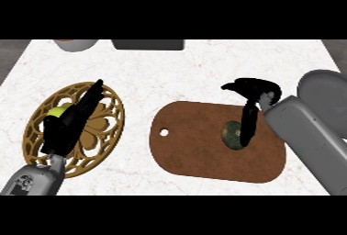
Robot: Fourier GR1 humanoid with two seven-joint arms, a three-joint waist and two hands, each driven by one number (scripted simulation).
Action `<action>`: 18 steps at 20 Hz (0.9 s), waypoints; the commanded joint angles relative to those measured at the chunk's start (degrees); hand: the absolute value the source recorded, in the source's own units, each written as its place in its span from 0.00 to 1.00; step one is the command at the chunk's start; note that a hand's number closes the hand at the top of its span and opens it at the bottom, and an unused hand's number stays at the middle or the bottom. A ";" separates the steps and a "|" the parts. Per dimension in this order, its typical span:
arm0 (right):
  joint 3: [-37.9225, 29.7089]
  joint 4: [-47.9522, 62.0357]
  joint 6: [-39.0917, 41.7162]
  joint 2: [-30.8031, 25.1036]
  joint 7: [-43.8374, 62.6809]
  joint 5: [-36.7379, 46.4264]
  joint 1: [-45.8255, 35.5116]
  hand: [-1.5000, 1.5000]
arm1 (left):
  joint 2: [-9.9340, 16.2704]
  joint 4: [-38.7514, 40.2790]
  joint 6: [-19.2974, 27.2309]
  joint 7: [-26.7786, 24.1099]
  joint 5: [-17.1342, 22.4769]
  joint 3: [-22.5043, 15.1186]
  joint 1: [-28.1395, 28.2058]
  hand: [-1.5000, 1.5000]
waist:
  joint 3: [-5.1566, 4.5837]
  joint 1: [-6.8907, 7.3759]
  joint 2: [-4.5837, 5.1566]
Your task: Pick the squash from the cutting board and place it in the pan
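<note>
At the frame's right, the right hand (252,98) hangs over the dark green round squash (234,135) on the brown oval wooden cutting board (203,147), fingers curled, thumb beside it but not yet closed: grasping comes next; the grey pan is partly hidden behind the right forearm.

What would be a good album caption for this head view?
Right hand reaches over the green squash on the brown cutting board; left hand rests above a gold trivet.

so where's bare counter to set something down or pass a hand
Bare counter runs between the trivet and board, and across the middle behind both. Crowded: the right hand over the squash, the left hand over the trivet.
</note>
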 commanded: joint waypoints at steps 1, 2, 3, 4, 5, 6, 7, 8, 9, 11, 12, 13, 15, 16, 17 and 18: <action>-0.03 -1.37 4.42 3.21 10.12 -1.24 -0.65 0.00 | -0.90 -0.34 0.22 -1.06 -1.12 0.68 2.10 0.50 | 0.04 -0.53 -0.08; 0.52 -3.61 4.21 3.06 11.02 -0.80 0.04 0.00 | -1.42 0.11 0.39 -0.31 -1.59 0.66 0.57 0.50 | 0.05 -0.80 -0.11; 2.13 -1.17 4.01 3.73 10.85 0.53 -1.31 0.00 | -3.01 1.64 1.77 -1.02 -2.85 -0.43 0.05 0.50 | 0.03 -0.68 -0.02; 2.76 0.36 2.19 2.76 6.36 3.60 1.20 0.00 | -2.36 1.99 0.02 -0.29 -0.90 1.15 -0.04 0.50 | 0.06 -0.56 0.09; 2.19 -2.56 3.12 3.66 11.91 1.87 0.00 0.00 | -1.43 0.88 -0.23 -2.30 -2.35 0.61 2.31 0.50 | 0.04 -0.65 -0.10; 1.26 0.50 2.62 2.64 7.70 3.17 0.85 0.00 | -0.19 -7.17 -0.62 1.65 -1.13 0.47 5.36 0.50 | 0.09 0.01 -0.11; 1.34 -0.68 4.47 3.66 11.12 2.30 -1.16 0.00 | -1.46 -2.29 -0.58 -0.12 -2.25 0.27 3.57 0.50 | 0.06 -0.41 -0.06; 2.81 -1.36 2.46 4.12 10.07 4.18 1.59 0.00 | -0.52 -1.42 -1.55 1.04 -0.84 2.70 0.84 0.50 | 0.06 -0.66 -0.03; 2.58 -2.58 2.94 5.58 13.33 3.33 0.48 0.00 | -0.69 -3.31 -0.71 2.61 -1.93 1.87 1.64 0.50 | 0.06 -0.61 -0.12; 2.76 -6.27 3.25 3.75 14.05 3.51 3.30 0.00 | -1.71 -4.64 -0.59 0.96 -2.26 1.25 4.34 0.50 | 0.06 -0.81 -0.24; 3.12 -4.42 2.97 3.17 10.41 5.52 3.97 0.00 | -1.98 -1.06 -1.31 2.75 -1.63 2.81 -0.48 0.50 | 0.07 -0.93 -0.03; 2.68 -3.44 3.63 3.87 11.96 4.99 3.11 0.00 | -1.06 -5.47 -1.12 4.64 -2.26 2.20 1.07 0.50 | 0.08 -0.59 -0.10; 3.10 -4.74 4.26 3.54 11.17 6.30 4.53 0.00 | -2.97 -1.13 -0.87 0.49 -3.93 1.79 1.94 0.50 | 0.06 -0.76 -0.01; 2.03 -8.41 5.44 1.28 11.36 5.33 6.61 0.00 | -1.90 0.86 -3.06 -1.97 -2.86 3.37 2.18 0.50 | 0.05 -1.07 -0.06; 2.08 -2.92 3.61 4.15 9.30 8.30 4.07 0.00 | -3.23 -2.71 -1.95 1.55 -3.58 1.98 1.78 0.50 | 0.08 -0.47 0.04; 3.14 -3.72 2.14 1.72 5.50 11.03 7.30 0.00 | -2.74 -0.45 -2.59 -0.48 -2.89 3.66 2.39 0.50 | 0.08 -0.61 0.07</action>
